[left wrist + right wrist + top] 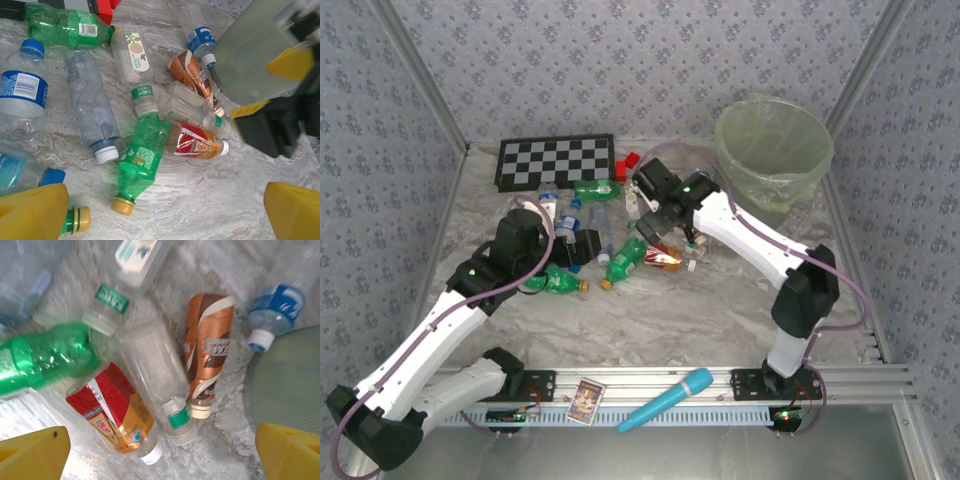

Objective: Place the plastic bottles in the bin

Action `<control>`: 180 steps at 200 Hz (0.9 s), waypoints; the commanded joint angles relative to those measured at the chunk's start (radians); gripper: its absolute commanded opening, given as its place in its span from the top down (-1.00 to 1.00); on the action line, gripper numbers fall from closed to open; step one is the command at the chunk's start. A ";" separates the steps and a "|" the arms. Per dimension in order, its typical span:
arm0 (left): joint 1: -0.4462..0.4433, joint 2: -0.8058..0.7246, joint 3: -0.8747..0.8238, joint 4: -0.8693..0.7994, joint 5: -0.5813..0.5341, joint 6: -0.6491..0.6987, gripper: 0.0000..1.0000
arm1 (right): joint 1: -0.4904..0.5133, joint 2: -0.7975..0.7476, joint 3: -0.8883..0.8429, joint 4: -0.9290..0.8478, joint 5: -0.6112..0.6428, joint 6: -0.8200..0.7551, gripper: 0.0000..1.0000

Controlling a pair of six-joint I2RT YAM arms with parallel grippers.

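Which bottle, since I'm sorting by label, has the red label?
The white-capped bottle lying beside the green bottle; its label is red and orange, the others' brown, green, blue or white.

The bin (760, 185) is translucent pale yellow-green. Left of it lie a black-and-white checkerboard (556, 161) and a red block (628, 165). The table (700, 310) is marbled grey and white, and the walls (570, 60) carry a grey-lilac floral print. Left of the bin, the green bottle (142, 155) has a yellow-orange cap. The red-labelled bottle (197, 142) has a white cap. The brown bottle (209, 347) is orange-brown with white swirls. The blue-labelled bottle (22, 92) is clear. The right gripper (160, 450) has yellow fingers (35, 452). The microphone (667, 399) is turquoise.
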 commanded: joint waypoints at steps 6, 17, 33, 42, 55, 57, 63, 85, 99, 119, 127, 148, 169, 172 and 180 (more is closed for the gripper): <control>-0.006 -0.029 -0.001 -0.029 -0.026 -0.010 -0.99 | 0.014 0.068 -0.009 -0.090 -0.094 -0.043 -0.83; -0.006 -0.032 -0.001 -0.031 -0.029 -0.009 -0.99 | 0.013 0.092 -0.011 -0.095 -0.148 -0.049 -0.81; -0.006 -0.033 0.004 -0.035 -0.034 -0.006 -1.00 | 0.014 0.120 -0.013 -0.092 -0.160 -0.058 -0.72; -0.006 -0.034 0.007 -0.035 -0.037 -0.004 -1.00 | 0.014 0.132 -0.015 -0.090 -0.168 -0.063 -0.64; -0.007 -0.036 0.007 -0.036 -0.038 -0.002 -0.99 | 0.015 0.149 -0.016 -0.085 -0.176 -0.066 -0.62; -0.006 -0.036 0.008 -0.036 -0.038 -0.001 -0.99 | 0.014 0.151 -0.016 -0.084 -0.177 -0.066 -0.62; -0.006 -0.036 0.010 -0.035 -0.039 -0.001 -0.99 | 0.014 0.159 -0.017 -0.083 -0.183 -0.068 -0.62; -0.006 -0.033 0.012 -0.035 -0.039 0.001 -1.00 | 0.015 0.188 -0.015 -0.079 -0.196 -0.073 -0.63; -0.007 -0.032 0.015 -0.036 -0.039 0.001 -1.00 | 0.014 0.202 -0.021 -0.075 -0.212 -0.073 -0.64; -0.007 -0.030 0.020 -0.037 -0.041 0.005 -1.00 | 0.012 0.218 -0.034 -0.059 -0.213 -0.073 -0.65; -0.007 -0.031 0.020 -0.037 -0.041 0.008 -0.99 | 0.011 0.222 -0.039 -0.052 -0.219 -0.073 -0.65; -0.007 -0.034 0.014 -0.029 -0.031 0.010 -1.00 | 0.012 0.238 -0.042 -0.044 -0.220 -0.070 -0.65; -0.006 -0.042 0.008 -0.024 -0.026 0.004 -0.99 | 0.012 0.261 -0.047 -0.038 -0.229 -0.067 -0.65; -0.006 -0.042 0.009 -0.024 -0.025 0.003 -0.99 | 0.012 0.264 -0.046 -0.037 -0.230 -0.064 -0.65; -0.006 -0.043 0.012 -0.029 -0.026 0.004 -0.99 | 0.012 0.273 -0.045 -0.034 -0.234 -0.061 -0.65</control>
